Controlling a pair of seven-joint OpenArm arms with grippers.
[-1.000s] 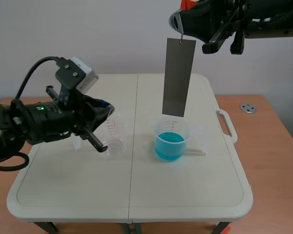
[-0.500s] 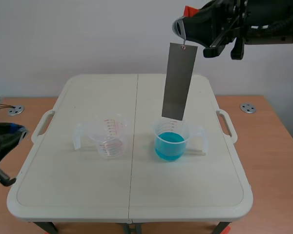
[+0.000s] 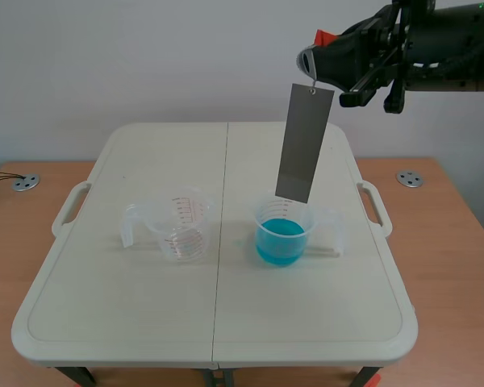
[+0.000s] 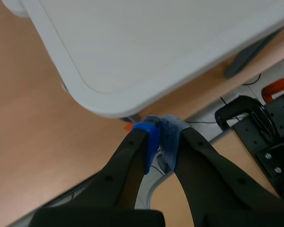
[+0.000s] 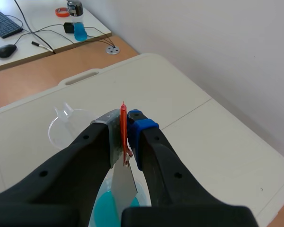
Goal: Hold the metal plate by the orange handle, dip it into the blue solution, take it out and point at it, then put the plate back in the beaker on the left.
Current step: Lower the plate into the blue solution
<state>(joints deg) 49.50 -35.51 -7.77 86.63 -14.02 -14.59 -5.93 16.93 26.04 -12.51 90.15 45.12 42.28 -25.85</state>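
In the scene view, your metal plate (image 3: 305, 145) hangs tilted over the blue solution (image 3: 281, 239) right of the table's (image 3: 129, 322) middle, so steady it before crossing to the left beaker (image 3: 182, 226); the left wrist view shows the left jaws together beyond a table corner; the right wrist view shows the right jaws clamped on the orange handle (image 5: 123, 124).

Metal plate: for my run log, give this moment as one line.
right fingers: shut on orange handle | metal plate: hangs tilted above blue solution | left fingers: shut, beside table corner

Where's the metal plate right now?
Scene view, right of centre: metal plate hangs tilted from the right tool, lower end just above the blue-solution beaker.
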